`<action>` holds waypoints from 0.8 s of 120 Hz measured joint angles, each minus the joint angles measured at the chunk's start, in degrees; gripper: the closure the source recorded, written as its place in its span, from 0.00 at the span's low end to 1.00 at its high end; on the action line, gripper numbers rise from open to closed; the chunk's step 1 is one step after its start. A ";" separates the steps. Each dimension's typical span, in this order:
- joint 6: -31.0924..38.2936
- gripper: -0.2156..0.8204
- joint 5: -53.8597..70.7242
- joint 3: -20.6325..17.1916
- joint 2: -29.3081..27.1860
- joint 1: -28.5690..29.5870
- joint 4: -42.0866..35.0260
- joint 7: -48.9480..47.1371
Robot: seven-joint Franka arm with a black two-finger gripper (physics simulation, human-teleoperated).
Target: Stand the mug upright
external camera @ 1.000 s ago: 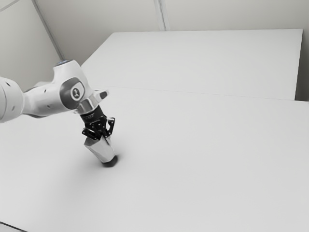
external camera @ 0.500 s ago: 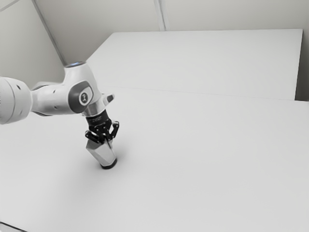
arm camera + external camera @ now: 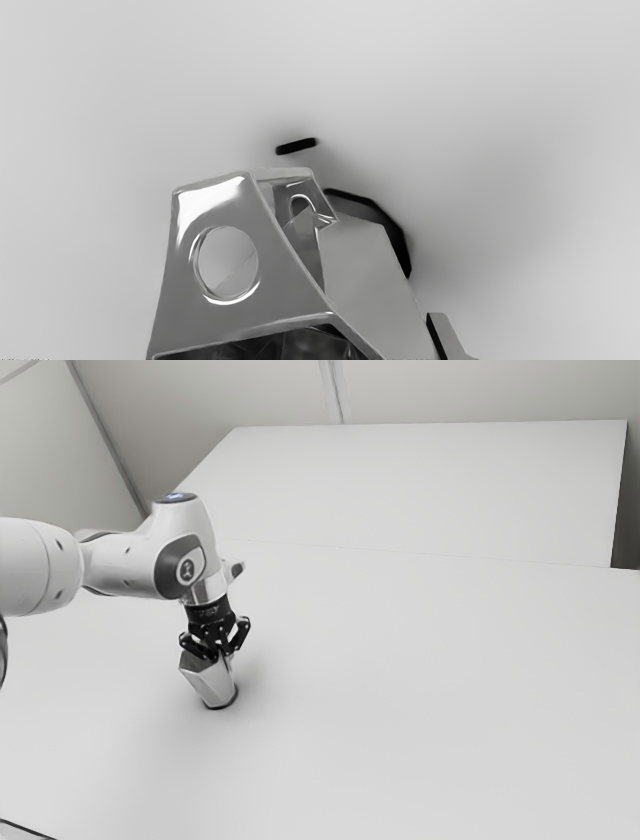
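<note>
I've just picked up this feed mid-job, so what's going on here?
The Franka arm has its black gripper at the upper end of the grey mug, over the white table. The mug stands upright, dark base lowermost.

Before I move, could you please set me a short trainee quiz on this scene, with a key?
1. True or false: the arm comes in from the exterior view's left.
2. In the exterior view, the hand is at which part of the mug? a) its lower end b) its upper end
3. Fill in the colour: the band around the mug's foot is ____.

Key: 1 true; 2 b; 3 black.
</note>
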 joint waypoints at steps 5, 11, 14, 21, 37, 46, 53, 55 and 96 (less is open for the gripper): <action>0.02 0.95 0.04 0.00 0.10 -0.02 0.05 -0.36; 0.06 0.93 0.03 0.00 0.14 -0.05 0.24 -0.74; 0.09 0.87 -0.09 0.00 0.15 -0.04 0.31 -0.87; 0.16 0.75 -0.34 0.00 0.15 -0.03 0.44 -1.17; 0.25 0.50 -0.77 0.09 0.13 -0.07 0.49 -1.76; 0.26 0.41 -1.12 0.22 0.02 -0.07 0.51 -2.03; 0.15 0.36 -1.47 0.34 -0.14 -0.06 0.52 -2.21; 0.10 0.35 -1.57 0.43 -0.19 -0.08 0.52 -2.26; -2.29 0.24 -2.75 0.93 -2.11 -0.06 1.23 -2.91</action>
